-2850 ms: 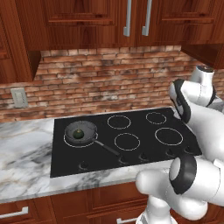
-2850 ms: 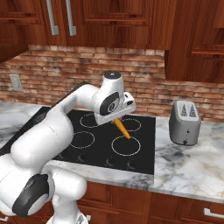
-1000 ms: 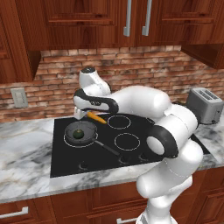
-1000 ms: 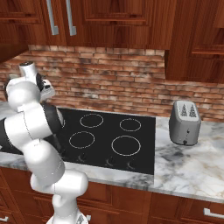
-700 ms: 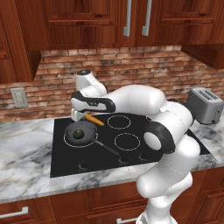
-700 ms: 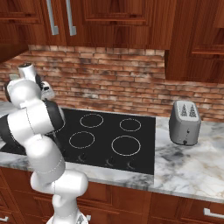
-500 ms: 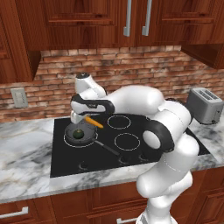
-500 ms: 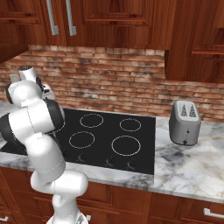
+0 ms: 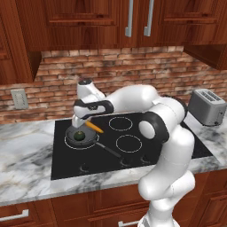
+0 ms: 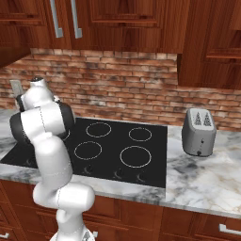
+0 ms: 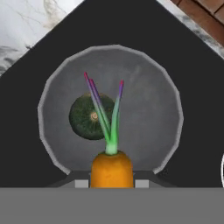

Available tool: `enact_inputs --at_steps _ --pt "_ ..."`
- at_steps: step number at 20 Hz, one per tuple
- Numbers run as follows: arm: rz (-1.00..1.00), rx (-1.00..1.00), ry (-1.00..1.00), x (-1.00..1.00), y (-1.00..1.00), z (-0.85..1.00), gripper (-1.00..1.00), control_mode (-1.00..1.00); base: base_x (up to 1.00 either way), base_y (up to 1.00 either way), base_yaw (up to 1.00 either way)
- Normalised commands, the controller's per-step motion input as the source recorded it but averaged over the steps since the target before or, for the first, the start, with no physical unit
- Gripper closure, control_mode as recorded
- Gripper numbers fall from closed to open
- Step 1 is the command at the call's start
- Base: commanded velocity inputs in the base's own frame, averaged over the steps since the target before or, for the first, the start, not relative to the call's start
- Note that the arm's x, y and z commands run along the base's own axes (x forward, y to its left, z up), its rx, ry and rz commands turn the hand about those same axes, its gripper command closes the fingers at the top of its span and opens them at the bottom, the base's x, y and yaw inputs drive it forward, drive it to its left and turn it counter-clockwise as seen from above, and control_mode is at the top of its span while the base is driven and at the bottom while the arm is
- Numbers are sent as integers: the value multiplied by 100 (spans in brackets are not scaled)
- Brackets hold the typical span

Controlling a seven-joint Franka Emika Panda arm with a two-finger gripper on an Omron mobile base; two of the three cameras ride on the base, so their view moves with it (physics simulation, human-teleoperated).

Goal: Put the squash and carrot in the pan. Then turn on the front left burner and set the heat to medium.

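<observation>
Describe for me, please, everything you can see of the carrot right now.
The short, bright orange, tapered carrot has thin green stalks with purple tips at one end, clear in the hand view. The shut pincer holds it tilted above the round dark grey frying pan, over the small dark green squash lying inside. It touches neither.

The round dark grey frying pan (image 11: 144, 109) looks like matt metal with a faintly mottled floor. The small dark green squash (image 11: 87, 117) has a dull, ribbed skin; the bright orange carrot (image 11: 111, 169) is smooth. The flat black glass cooktop (image 9: 177, 142) is matt, the grey-veined white marble bench (image 9: 26, 164) polished, and the silver toaster (image 10: 198, 132) brushed metal.
</observation>
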Motion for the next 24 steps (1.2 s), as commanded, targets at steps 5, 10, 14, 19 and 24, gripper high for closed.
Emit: enact_inputs --at_steps 5,10,14,19,24 --pt "0 0 9 35 29 0 100 -100 0 0 0" --pt "0 -1 2 36 41 -15 100 -100 0 0 0" --pt "0 -4 0 9 14 -36 100 -100 0 0 0" --pt "0 -2 0 0 -2 -42 100 -100 0 0 0" --pt "0 -1 0 0 -19 -38 100 -100 0 0 0"
